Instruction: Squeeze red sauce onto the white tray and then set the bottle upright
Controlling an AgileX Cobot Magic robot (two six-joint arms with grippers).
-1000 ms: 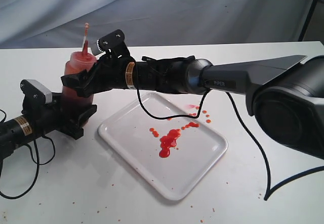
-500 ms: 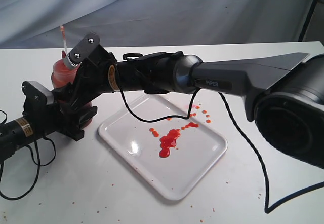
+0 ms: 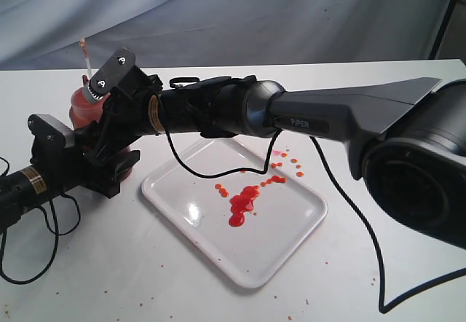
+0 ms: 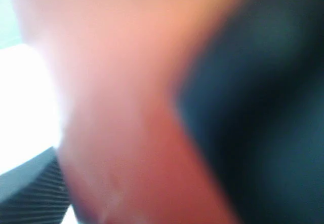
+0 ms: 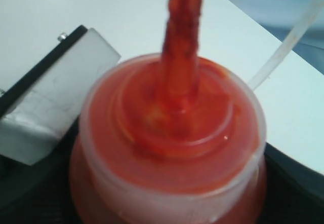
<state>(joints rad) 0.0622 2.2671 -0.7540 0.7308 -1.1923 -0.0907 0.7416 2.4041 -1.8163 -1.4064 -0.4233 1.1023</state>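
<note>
The bottle (image 3: pixel 79 108) stands at the table's left, red sauce showing through its wall, its tethered tip cap (image 3: pixel 84 51) sticking up. My right gripper (image 3: pixel 98 129) reaches across and is shut on the bottle's body; its wrist view looks down on the smeared nozzle (image 5: pixel 182 36) and cap (image 5: pixel 172 148). My left gripper (image 3: pixel 109 170) sits low at the bottle's base, its jaws showing below the right gripper. In the left wrist view the bottle (image 4: pixel 121 133) is a close red blur. The white tray (image 3: pixel 284 227) lies in the middle with a blob of red sauce (image 3: pixel 242 204) and drops.
Small sauce specks dot the table round the tray. A black cable (image 3: pixel 349 198) hangs from the right arm over the tray's far corner and table. A grey cloth backdrop stands behind the table. The left wrist's camera block (image 5: pixel 50 92) sits beside the bottle.
My right gripper has carried the bottle leftward and a little lower, closer into the left gripper. The left arm has barely moved. The sauce on the tray is unchanged.
</note>
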